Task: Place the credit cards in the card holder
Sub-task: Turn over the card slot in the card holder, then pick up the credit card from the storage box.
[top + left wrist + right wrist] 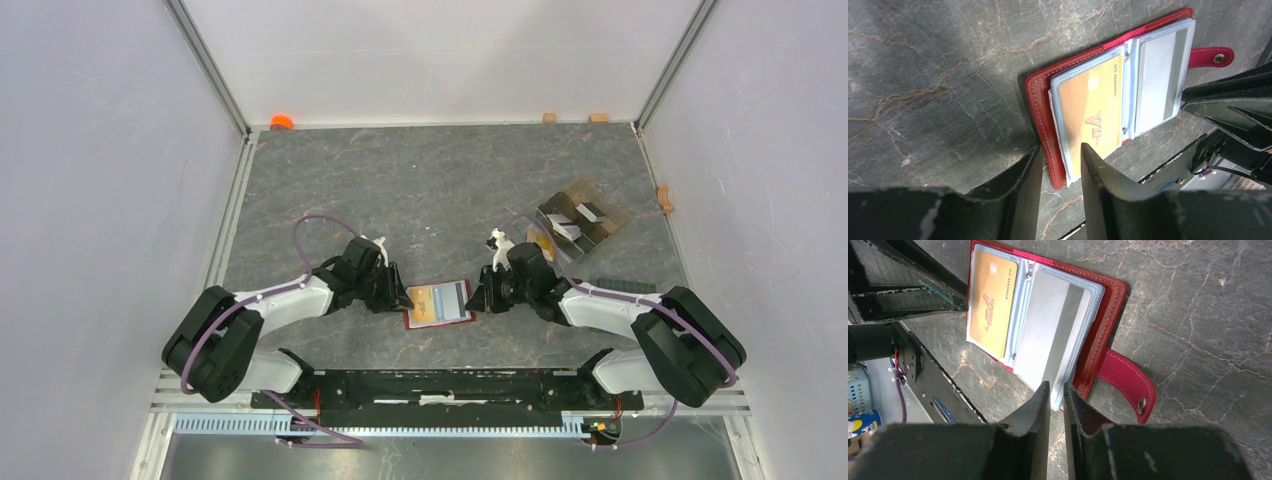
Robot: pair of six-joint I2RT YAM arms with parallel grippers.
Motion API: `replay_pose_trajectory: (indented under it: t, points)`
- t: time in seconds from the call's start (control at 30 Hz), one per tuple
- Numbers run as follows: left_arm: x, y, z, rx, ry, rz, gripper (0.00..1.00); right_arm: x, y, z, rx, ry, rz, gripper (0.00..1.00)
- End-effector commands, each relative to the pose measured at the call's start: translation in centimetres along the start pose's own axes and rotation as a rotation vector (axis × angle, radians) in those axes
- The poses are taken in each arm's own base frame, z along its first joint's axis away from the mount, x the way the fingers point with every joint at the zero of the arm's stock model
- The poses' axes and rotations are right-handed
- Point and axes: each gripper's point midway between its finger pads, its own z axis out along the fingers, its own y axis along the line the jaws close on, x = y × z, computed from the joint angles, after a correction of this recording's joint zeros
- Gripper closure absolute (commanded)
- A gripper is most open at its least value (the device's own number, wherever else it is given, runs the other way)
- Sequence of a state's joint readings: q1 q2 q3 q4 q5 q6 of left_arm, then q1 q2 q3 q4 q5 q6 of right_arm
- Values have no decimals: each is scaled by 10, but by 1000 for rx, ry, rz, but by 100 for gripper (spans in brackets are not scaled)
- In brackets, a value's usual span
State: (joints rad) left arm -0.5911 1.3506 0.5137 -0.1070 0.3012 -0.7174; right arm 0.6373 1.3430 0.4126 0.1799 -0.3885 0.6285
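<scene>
Grey table holds the open red card holder, with the orange card sleeved inside. Left claw stands half-wide at its corner; right claw is narrow, grip unclear. That card looks thin, stiff, slick: pinch a free edge.

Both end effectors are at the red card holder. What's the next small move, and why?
Probably keep the right end effector at the edge of the card holder and work with the left one to fold it closed. Both pockets in view are filled: the orange card in one, a pale card in the other.
</scene>
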Motion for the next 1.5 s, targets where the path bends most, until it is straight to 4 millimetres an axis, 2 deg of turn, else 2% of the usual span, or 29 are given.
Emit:
replay_pose_trajectory:
  t: [0.0,0.13,0.4,0.5,0.6,0.93,1.07,1.2,1.3,1.4,1.47]
  points:
    - [10,5,5,2,28,-21,60,-13,17,0,-62,-42,-35,80]
    - [10,3,6,20,29,-27,62,-14,25,2,-84,-40,-47,81]
    - [10,-4,7,60,27,-38,64,-22,54,6,-122,-50,-104,80]
    - [13,-4,7,67,37,-44,64,-23,63,12,-128,-37,-131,77]
    - [7,-9,8,87,18,-38,63,-22,73,19,-137,-19,-152,73]
    - [-1,-9,0,68,-22,-23,55,-19,100,34,-139,23,-234,55]
    - [-10,-1,-15,25,-77,-28,43,-27,106,27,-136,1,-257,52]
    - [-21,4,-38,-15,-123,-25,31,-61,95,3,20,-80,-349,41]
    - [-36,-7,-61,-16,-148,18,15,-94,76,-25,175,-130,-431,33]
    - [-59,-25,-89,-12,-174,104,3,-127,38,-60,391,-170,-480,23]
    - [-75,-29,-107,-41,-183,166,0,-146,11,-83,510,-184,-480,19]
